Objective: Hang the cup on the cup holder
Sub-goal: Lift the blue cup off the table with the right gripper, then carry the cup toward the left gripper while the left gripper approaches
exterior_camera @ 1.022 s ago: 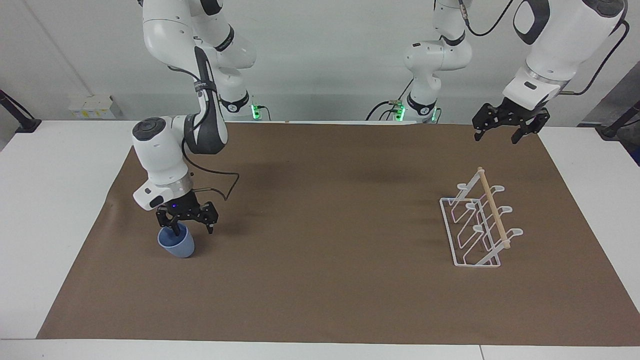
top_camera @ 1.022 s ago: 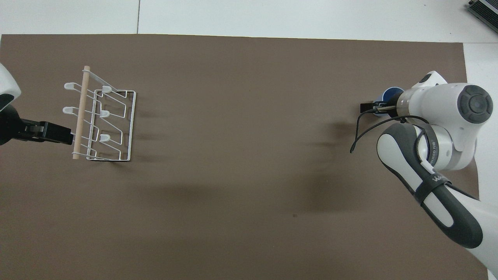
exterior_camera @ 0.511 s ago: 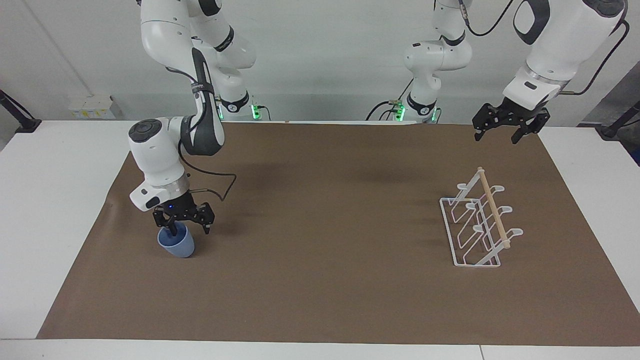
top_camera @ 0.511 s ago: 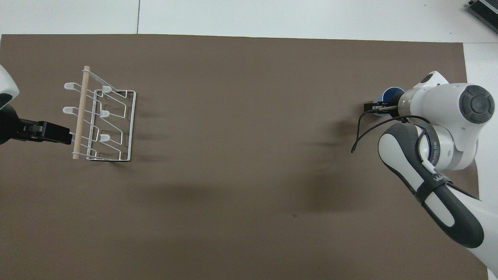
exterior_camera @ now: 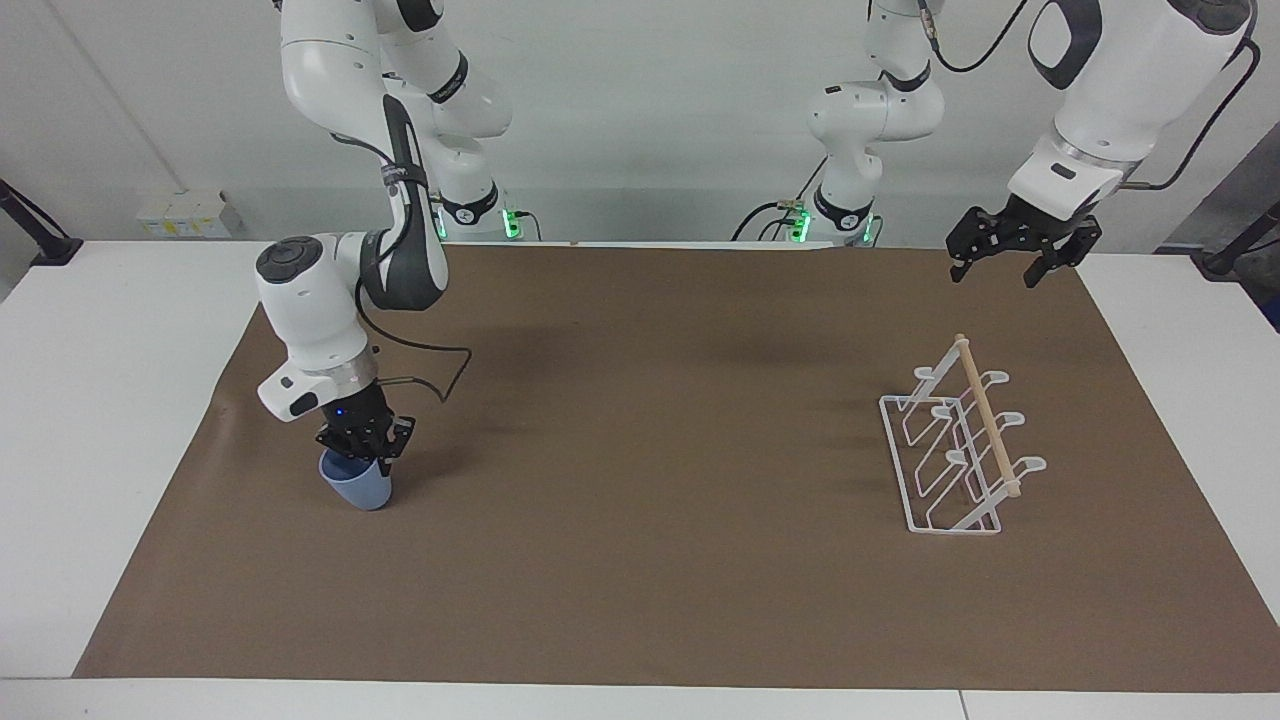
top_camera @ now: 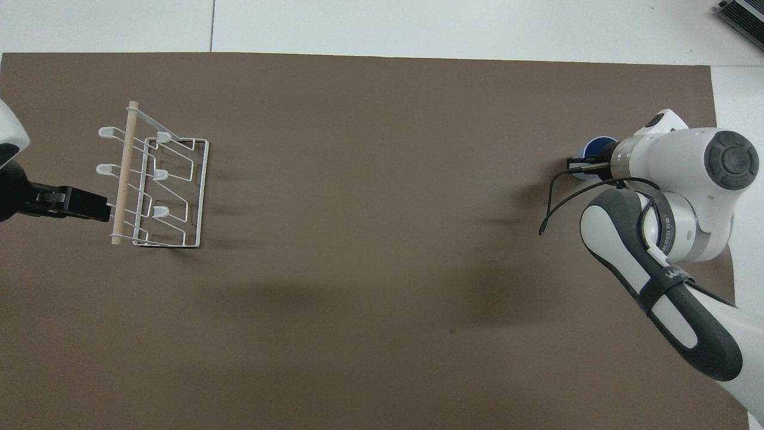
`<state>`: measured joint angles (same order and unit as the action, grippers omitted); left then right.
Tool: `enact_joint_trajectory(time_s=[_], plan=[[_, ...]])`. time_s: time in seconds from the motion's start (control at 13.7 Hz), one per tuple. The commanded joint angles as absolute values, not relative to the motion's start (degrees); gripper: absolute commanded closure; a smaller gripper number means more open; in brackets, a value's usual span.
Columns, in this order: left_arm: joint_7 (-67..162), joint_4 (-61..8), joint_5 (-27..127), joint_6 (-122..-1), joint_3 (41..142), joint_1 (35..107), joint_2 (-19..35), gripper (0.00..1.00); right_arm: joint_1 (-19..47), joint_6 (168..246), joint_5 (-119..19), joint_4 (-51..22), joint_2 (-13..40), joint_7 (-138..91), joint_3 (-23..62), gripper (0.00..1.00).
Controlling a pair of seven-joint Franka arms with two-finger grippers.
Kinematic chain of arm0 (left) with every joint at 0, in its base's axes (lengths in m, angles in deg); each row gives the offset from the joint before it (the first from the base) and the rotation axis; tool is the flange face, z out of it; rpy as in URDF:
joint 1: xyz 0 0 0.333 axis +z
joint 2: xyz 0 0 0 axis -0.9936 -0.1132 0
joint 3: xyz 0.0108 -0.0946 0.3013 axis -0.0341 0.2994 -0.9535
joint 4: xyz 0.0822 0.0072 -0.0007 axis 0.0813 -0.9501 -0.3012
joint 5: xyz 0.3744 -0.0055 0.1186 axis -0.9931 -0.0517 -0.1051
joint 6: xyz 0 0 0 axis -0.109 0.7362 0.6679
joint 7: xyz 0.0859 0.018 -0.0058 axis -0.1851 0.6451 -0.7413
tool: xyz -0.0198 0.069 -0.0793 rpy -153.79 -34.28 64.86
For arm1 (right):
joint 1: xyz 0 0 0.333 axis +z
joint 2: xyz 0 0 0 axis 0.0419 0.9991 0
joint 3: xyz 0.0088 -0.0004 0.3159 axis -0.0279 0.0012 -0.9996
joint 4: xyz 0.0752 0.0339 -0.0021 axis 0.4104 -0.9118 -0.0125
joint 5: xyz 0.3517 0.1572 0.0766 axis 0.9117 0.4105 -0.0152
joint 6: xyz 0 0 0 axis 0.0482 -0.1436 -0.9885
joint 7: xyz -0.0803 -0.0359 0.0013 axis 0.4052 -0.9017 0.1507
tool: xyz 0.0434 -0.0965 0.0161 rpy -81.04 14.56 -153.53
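Two grippers are showing: the right gripper [exterior_camera: 366, 447] is pinching the cup's [exterior_camera: 357, 486] rim at the mat's [exterior_camera: 640, 600] right-arm end, while the left gripper [exterior_camera: 1010, 261], fingers spread and empty, is waiting at twelve o'clock above the holder [exterior_camera: 958, 445].

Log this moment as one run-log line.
right gripper: shut on cup rim | cup: on mat, upright | left gripper: open, waiting above rack | rack: no cup on it
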<state>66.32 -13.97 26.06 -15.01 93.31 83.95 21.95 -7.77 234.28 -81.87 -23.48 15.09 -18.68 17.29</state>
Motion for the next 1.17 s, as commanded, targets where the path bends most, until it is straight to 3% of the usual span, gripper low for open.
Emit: enact_joint_trajectory(time_s=[0.0, 0.29, 0.58, 0.95, 1.09], plan=[[65.6, -15.2, 25.4, -15.8, 93.3, 83.9, 23.3, 0.0, -8.4, 234.6, -83.0, -23.9, 14.8, -18.7, 16.5, 1.0], [65.9, -15.2, 25.4, -15.7, 93.3, 83.8, 23.3, 0.0, -6.7, 229.5, -82.9, -18.5, 14.1, -18.8, 16.4, 1.0], [65.8, -15.2, 25.5, -15.3, 93.3, 83.9, 23.3, 0.0, -4.7, 214.4, -82.2, -9.0, 10.2, -18.8, 14.5, 1.0], [68.0, -14.8, 26.4, -15.9, 93.9, 83.1, 23.0, 0.0, -4.7, 205.7, -81.8, -8.5, 1.4, -18.7, 12.9, 1.0], [78.4, -15.1, 33.2, -17.1, 93.6, 83.5, 23.2, 0.0, -4.7, 202.6, -81.8, -8.5, -1.3, -18.7, 12.9, 1.0]])
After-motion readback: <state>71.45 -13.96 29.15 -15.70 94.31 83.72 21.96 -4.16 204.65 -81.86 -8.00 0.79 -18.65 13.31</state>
